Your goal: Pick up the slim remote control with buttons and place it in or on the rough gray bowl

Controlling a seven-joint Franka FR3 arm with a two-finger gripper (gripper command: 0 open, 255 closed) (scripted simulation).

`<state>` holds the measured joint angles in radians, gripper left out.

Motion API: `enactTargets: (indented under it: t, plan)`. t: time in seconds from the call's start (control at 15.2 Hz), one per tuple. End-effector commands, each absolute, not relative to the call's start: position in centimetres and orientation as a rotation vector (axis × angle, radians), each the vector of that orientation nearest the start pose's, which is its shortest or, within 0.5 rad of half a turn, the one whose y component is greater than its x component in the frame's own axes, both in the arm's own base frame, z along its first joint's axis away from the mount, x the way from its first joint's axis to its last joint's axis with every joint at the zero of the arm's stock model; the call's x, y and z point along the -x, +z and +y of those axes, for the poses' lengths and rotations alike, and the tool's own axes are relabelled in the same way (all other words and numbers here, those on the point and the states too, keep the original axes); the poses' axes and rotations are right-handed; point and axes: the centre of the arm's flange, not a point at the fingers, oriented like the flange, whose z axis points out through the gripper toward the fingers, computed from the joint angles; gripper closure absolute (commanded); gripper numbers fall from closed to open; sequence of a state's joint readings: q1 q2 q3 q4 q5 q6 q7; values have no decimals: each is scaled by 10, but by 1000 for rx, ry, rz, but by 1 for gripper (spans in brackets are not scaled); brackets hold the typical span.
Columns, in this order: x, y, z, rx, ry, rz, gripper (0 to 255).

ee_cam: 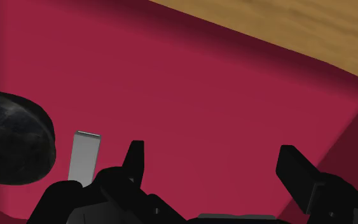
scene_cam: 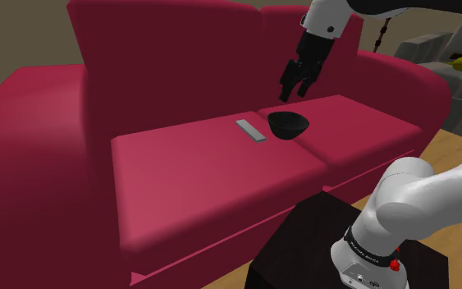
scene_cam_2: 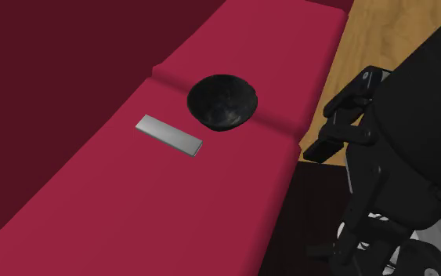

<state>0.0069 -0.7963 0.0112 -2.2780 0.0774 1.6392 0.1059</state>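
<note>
Grey and flat, the remote (scene_cam: 251, 130) lay on the red sofa's seat cushion (scene_cam: 180, 172), just beside the dark bowl (scene_cam: 289, 125) and apart from it. It looked like a slim, plain slab with straight edges, and no buttons could be made out on its face. I judged it light and stiff, probably smooth enough to slip, and so thin that the fingers would have to press down into the soft cushion to reach its sides. The best hold seemed to be across its narrow width, near the middle of its length. The gripper (scene_cam: 296, 89) hung above the bowl and remote, its fingers standing wide apart with nothing between them.
</note>
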Motion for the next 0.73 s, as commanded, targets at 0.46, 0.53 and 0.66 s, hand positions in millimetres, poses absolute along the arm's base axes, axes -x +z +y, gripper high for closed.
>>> enactTargets:
  t: [0.46, 0.53, 0.66]
  plan:
    - [-376, 585, -25, 3073, -193, 163, 0]
    - [-386, 577, -31, 3076, -187, 167, 0]
    - [-404, 562, -43, 3082, -175, 174, 0]
